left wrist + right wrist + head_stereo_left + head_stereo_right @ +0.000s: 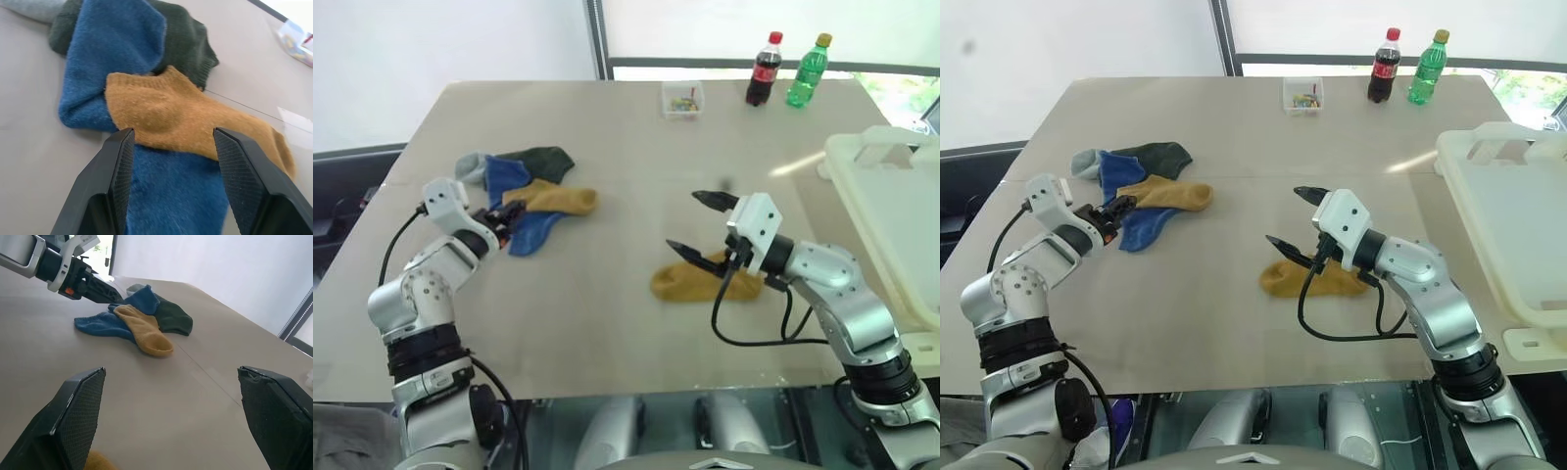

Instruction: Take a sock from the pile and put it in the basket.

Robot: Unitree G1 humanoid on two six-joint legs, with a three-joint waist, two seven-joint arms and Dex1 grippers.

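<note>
At the table's left, my left gripper [512,217] sits low at the near edge of the pile [524,186], fingers parted and holding nothing, framing a mustard sock [190,120] that lies across a blue sock [112,63], with a dark green sock [546,159] and a grey one behind. This is the reach-and-pick step: a sock is lined up between my fingers but not yet gripped.

Nearer the middle, my right gripper [699,225] hangs spread wide and empty above a lone mustard sock [690,284] lying apart from the heap; from the head views I cannot say for sure whether its lower finger touches that sock. The basket [891,211] stands at the far right edge of the table, well apart from both socks. A small clear box [683,99] and two bottles [785,70] sit at the far side.

Next, I judge, my left fingers must ease forward onto the mustard sock and close on that one alone, without dragging the blue one beneath, then lift and carry it across to the basket.
</note>
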